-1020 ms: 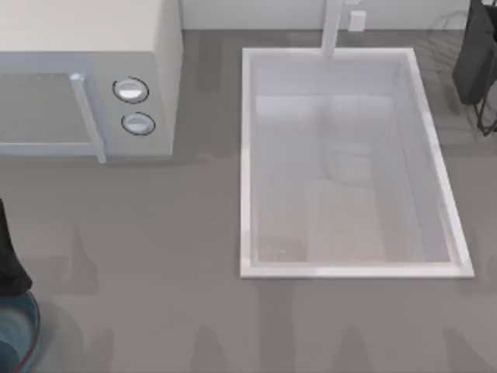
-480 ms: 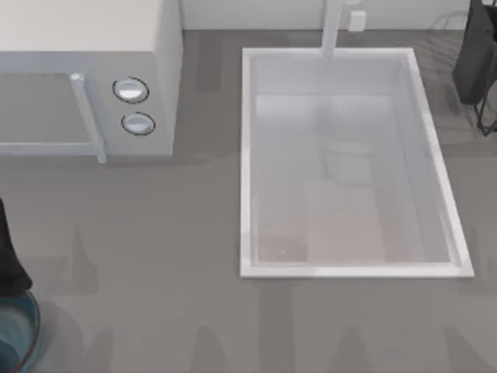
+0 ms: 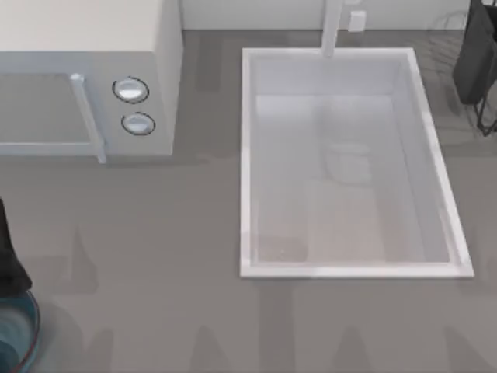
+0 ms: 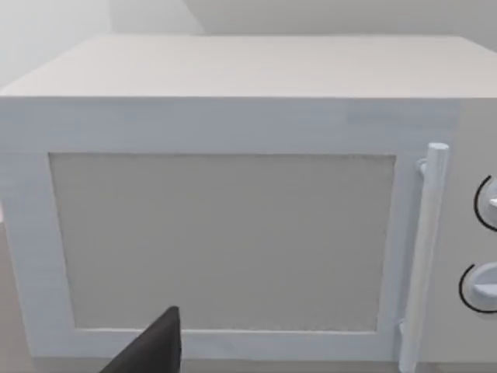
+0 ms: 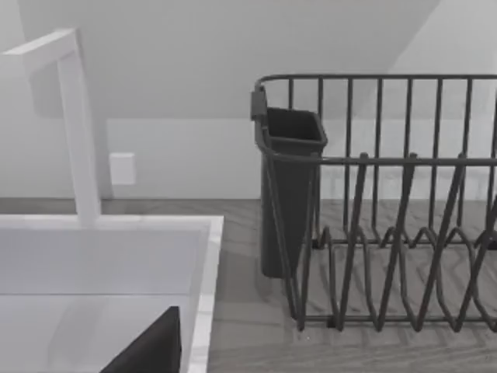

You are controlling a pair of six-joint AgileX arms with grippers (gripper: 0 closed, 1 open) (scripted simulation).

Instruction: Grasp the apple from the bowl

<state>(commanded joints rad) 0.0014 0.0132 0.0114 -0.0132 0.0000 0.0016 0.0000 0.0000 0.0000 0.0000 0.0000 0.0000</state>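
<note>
**Zero sight of the apple, left arm parked over the bowl**

Biggest risk: blind descent. Only a sliver of the bowl [image 3: 17,342] visible at 8 o'clock of the top view, cut by the frame edge, blue-teal inside with dark reddish rim. No red fruit visible on the exposed part; presumably under the arm or beyond the edge, cannot confirm. Closing without a fix could mean pinching the rim or nudging the bowl across the counter [image 3: 155,233].

Second risk: round glossy fruit likely to roll or squirt out of an off-centre pinch, more so in a shallow dish.

Third: microwave [image 3: 85,70] at 10 o'clock, close behind the left arm. Lifting or swinging that way risks clipping its handle [image 4: 423,256] or knobs [image 3: 130,90].

Pose:
- Left arm [image 3: 9,256]: dark mass at 9 o'clock edge of top view, directly above the bowl sliver. Left wrist camera looking level at the microwave door, so wrist not pitched down at the bowl. Dark finger tip [image 4: 151,350] poking into that view. Opening width and contents: cannot tell.
- Right arm: out of play; right wrist camera facing faucet [image 5: 74,116], sink [image 3: 349,163] rim and dish rack [image 5: 380,202]. One dark finger tip [image 5: 151,350] in view. Opening: cannot tell.

Grasp not yet confirmed.
</note>
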